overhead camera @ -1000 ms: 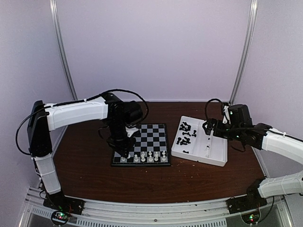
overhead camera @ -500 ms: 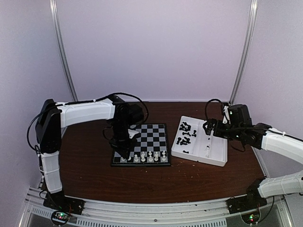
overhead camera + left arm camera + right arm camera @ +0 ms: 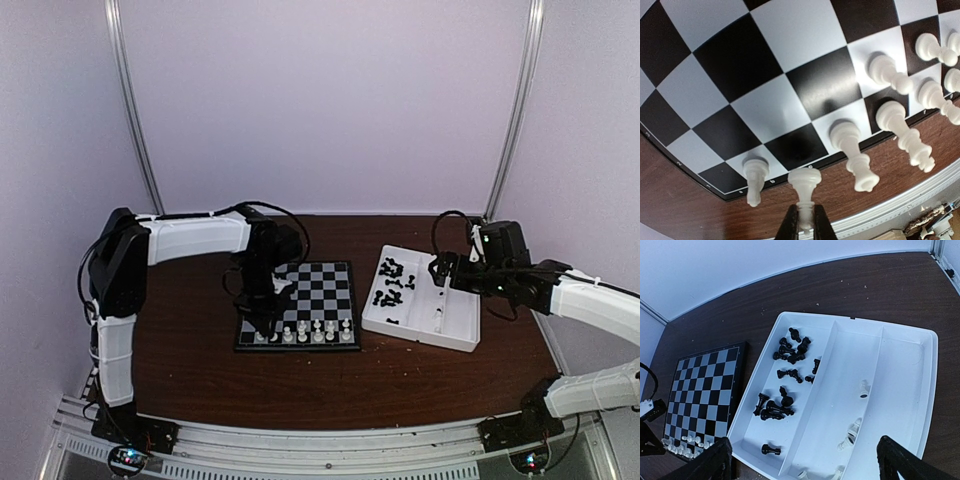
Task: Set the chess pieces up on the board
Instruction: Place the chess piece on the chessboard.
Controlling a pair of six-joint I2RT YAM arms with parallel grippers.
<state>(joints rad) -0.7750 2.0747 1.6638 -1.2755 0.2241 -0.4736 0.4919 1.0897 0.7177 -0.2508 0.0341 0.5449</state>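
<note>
Left gripper: is pinching the stem of a white piece between its two dark fingers, at the board's edge.
Board: is lying flat on the brown table and filling most of the view.
Other white pieces: are standing upright in the two rows nearest that edge, with one small piece standing just beside the held one.
</note>
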